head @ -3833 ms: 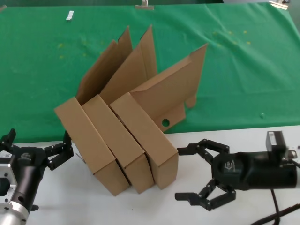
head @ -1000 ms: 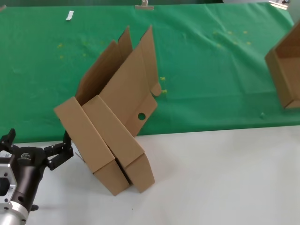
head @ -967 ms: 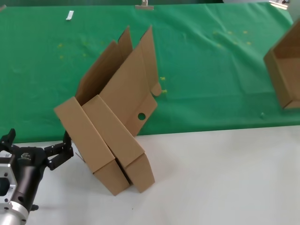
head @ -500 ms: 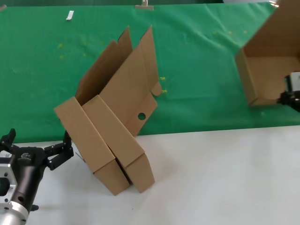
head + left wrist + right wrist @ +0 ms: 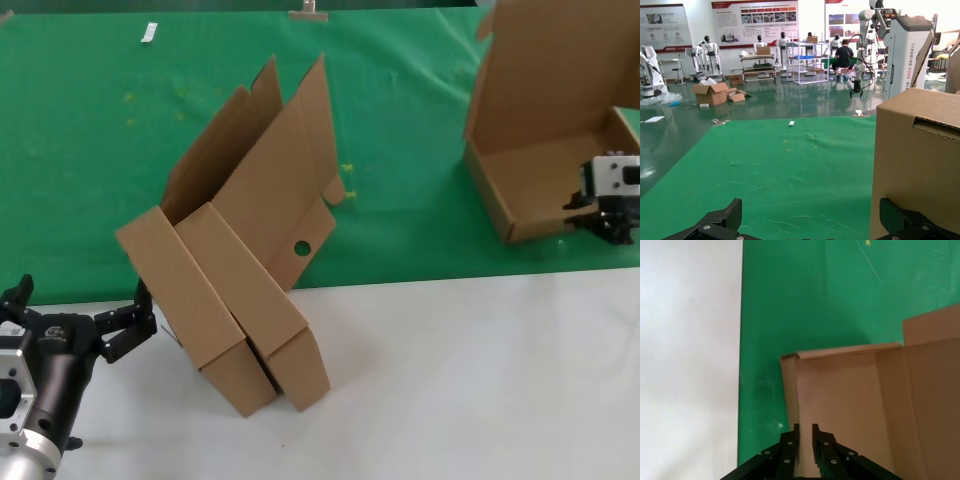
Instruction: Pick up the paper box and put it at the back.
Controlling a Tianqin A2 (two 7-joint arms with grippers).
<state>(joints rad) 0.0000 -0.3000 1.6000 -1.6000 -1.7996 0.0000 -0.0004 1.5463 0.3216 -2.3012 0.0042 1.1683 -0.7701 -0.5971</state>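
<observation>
Right gripper (image 5: 805,432) clamped nearly shut on paper box (image 5: 545,150) wall, over green felt (image 5: 400,120); left gripper (image 5: 75,315) spread wide, idle.

Left gripper (image 5: 807,222): fingers spread wide, low over green cloth (image 5: 790,170). Cardboard box (image 5: 917,160): upright, near one fingertip. Hall with robots beyond.

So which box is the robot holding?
Look at the green cloth, then go to its right side. An open paper box stands there alone, its wall pinched by the right gripper. The other two boxes lean together by the white table edge near the left gripper.
</observation>
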